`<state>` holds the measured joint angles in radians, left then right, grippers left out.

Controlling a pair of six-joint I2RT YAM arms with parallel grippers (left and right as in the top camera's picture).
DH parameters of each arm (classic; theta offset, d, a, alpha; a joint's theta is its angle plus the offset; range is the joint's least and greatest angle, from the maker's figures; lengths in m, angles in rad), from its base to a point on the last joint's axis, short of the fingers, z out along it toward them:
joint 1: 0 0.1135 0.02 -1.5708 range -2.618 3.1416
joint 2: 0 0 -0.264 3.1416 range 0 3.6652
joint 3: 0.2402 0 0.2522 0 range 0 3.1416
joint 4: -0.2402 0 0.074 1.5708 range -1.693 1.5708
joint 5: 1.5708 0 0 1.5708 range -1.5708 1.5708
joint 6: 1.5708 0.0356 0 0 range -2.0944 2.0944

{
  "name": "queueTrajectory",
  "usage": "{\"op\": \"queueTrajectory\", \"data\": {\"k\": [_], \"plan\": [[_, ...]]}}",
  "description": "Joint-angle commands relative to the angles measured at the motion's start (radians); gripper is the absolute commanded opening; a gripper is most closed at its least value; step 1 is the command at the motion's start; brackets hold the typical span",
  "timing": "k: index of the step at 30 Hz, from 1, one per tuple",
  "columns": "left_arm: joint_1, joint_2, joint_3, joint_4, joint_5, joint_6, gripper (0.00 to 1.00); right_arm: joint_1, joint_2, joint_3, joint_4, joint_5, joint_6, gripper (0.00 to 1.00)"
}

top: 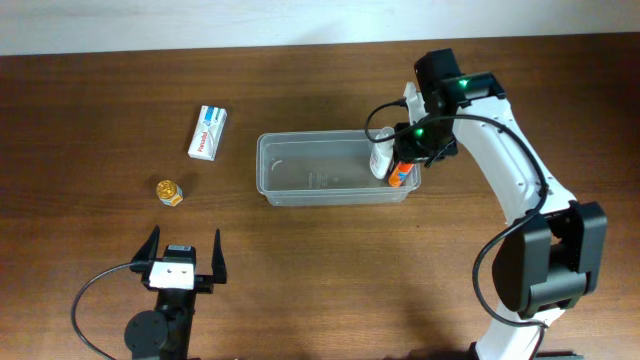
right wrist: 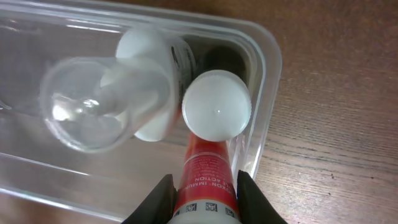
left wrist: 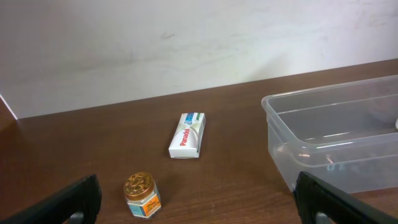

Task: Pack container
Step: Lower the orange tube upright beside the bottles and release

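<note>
The clear plastic container [top: 320, 196] lies mid-table; its left end shows in the left wrist view [left wrist: 323, 134]. My right gripper [right wrist: 203, 196] is shut on a red tube with a white cap [right wrist: 208, 168], cap up inside the container's right end [right wrist: 264, 74]. In the overhead view the tube [top: 399, 175] is beside a white bottle with a clear cap [top: 381, 158] that stands in the container; the bottle also shows in the right wrist view [right wrist: 118, 93]. My left gripper [top: 184, 258] is open and empty near the front edge, its fingers wide apart [left wrist: 199, 202].
A white Panadol box [top: 208, 132] lies left of the container, and it also shows in the left wrist view [left wrist: 188, 135]. A small jar with a gold lid [top: 169, 192] stands nearer my left gripper, and it also shows in the left wrist view [left wrist: 142, 195].
</note>
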<state>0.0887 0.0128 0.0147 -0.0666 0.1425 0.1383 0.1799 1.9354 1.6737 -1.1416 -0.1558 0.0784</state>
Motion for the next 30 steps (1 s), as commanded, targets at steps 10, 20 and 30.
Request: {"op": "queueTrajectory", "data": {"k": [10, 20, 30], "plan": [[0.007, -0.007, -0.006, -0.001, -0.005, 0.016, 0.99, 0.017, 0.003, -0.066, 0.047, 0.010, 0.004, 0.24], [0.007, -0.007, -0.006, -0.001, -0.005, 0.016, 1.00, 0.016, 0.002, -0.043, 0.041, 0.010, 0.004, 0.40], [0.007, -0.007, -0.006, -0.001, -0.005, 0.016, 1.00, 0.016, 0.001, 0.106, -0.065, 0.010, 0.004, 0.44]]}}
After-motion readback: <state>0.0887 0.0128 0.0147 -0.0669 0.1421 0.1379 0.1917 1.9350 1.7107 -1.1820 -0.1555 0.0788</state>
